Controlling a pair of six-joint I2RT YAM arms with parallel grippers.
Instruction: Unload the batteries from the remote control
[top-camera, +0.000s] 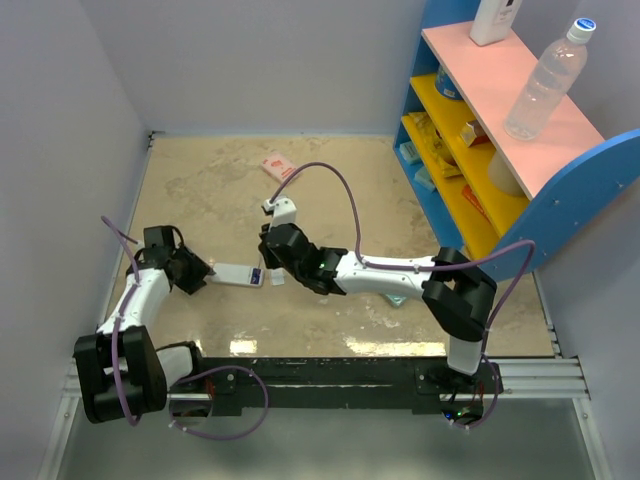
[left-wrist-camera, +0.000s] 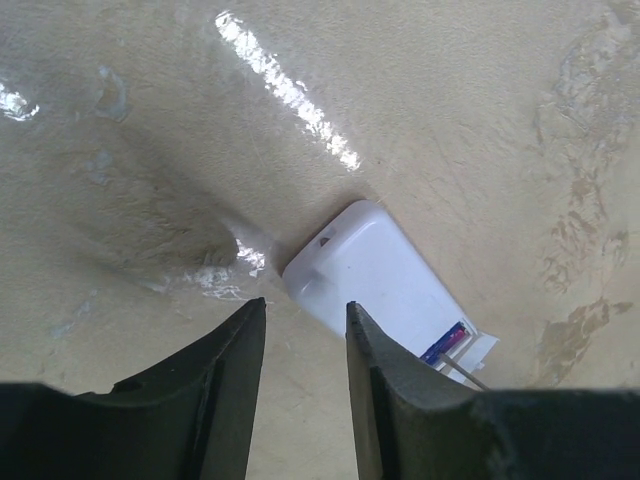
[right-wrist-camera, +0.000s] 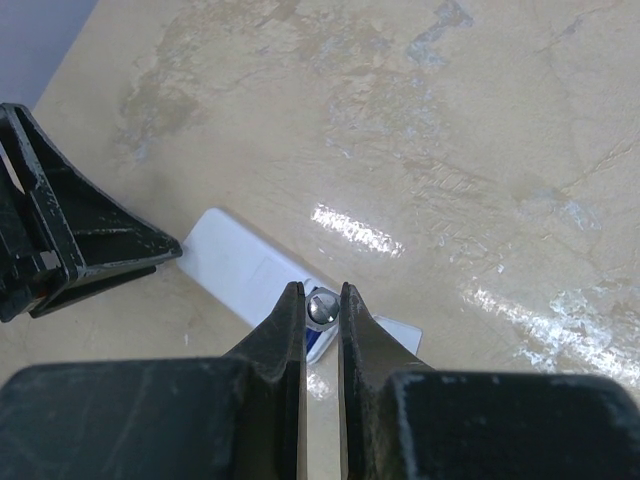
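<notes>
The white remote control (top-camera: 236, 274) lies flat on the beige table between my two grippers, its battery end toward the right. My right gripper (top-camera: 272, 270) is over that end. In the right wrist view its jaws (right-wrist-camera: 321, 300) are shut on a thin metal rod, whose silver end faces the camera and whose other end reaches down to the remote (right-wrist-camera: 245, 272). My left gripper (top-camera: 203, 273) is at the remote's other end. In the left wrist view it is open (left-wrist-camera: 305, 312) and empty. The remote (left-wrist-camera: 380, 280) lies just ahead of its right finger, with a blue-purple battery (left-wrist-camera: 446, 342) showing.
A pink packet (top-camera: 277, 165) lies at the far middle of the table. A blue shelf unit (top-camera: 560, 190) with a clear bottle (top-camera: 545, 80) on top stands at the right. A teal flat box (top-camera: 397, 298) is partly under the right arm. Grey walls close the left and back.
</notes>
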